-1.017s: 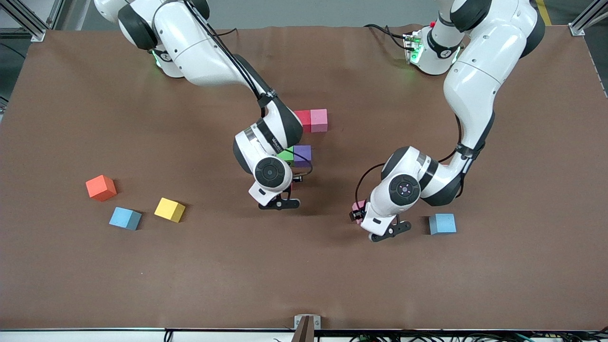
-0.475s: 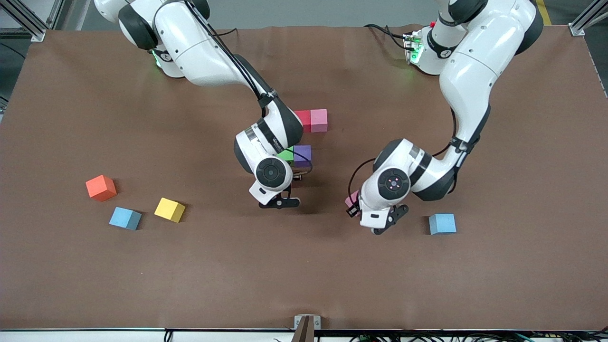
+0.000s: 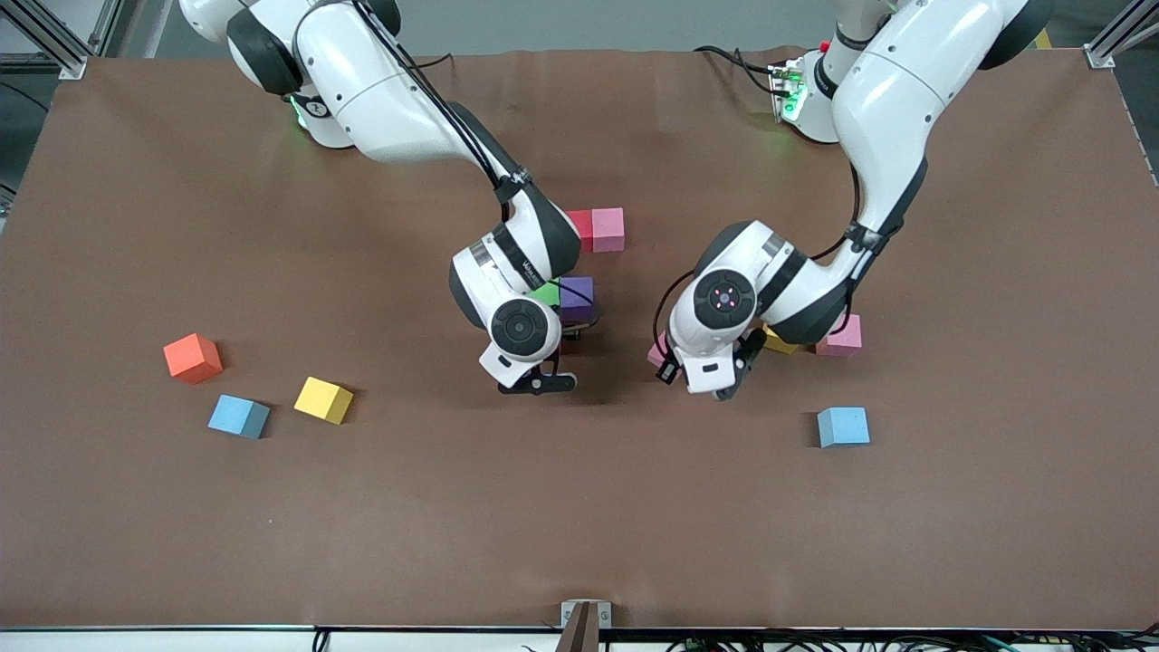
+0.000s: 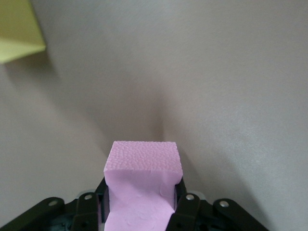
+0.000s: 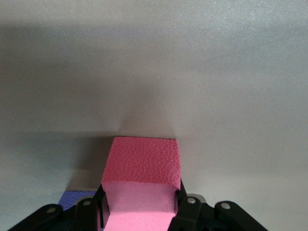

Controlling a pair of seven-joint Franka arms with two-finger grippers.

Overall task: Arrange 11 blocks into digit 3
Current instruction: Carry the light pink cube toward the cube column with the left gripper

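**The 3 has only just been started**

The left gripper (image 4: 142,195) is shut tight on a small light pink foam cube (image 4: 143,163). It hangs over bare brown desk (image 3: 579,525), between the started shape and a yellow cube (image 3: 779,343) that lies partly under the left arm. The right gripper (image 5: 139,199) is shut tight on a pinkish-red cube (image 5: 142,163). It is low over the desk, just beside a purple cube (image 3: 578,296).

Only four cubes look placed. A red cube (image 3: 579,226) touches a pink cube (image 3: 608,228). Nearer the front camera, a green cube (image 3: 546,293) touches the purple one.

Lots is left to do. Both held cubes need setting down. Another pink cube (image 3: 842,336), two light blue cubes (image 3: 843,426) (image 3: 238,416) and a second yellow cube (image 3: 323,399) wait loose. The orange cube (image 3: 192,357) lies far from the right arm's end.
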